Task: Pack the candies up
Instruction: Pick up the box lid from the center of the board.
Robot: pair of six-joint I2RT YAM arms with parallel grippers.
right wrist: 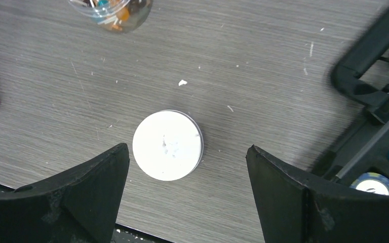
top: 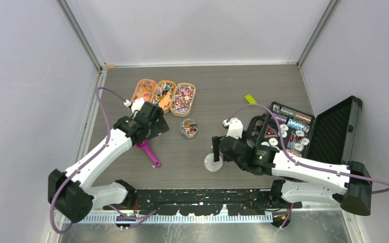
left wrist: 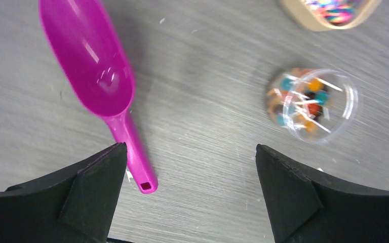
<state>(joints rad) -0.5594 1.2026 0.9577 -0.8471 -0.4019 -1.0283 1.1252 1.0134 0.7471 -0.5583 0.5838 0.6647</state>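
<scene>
My right tool (right wrist: 187, 148) gapes empty | white lid (right wrist: 167, 145) directly beneath | jar (left wrist: 345, 101) of candies (left wrist: 304, 98) ahead-left | my left tool (left wrist: 190, 147) open, empty

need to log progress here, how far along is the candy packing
Done: the clear jar holds some candies, and the pink scoop lies empty on the table. In hand: nothing; the left gripper is open over the scoop's handle, the right gripper open over the white lid. Left: the jar is uncapped, and the three trays hold many more candies.
</scene>
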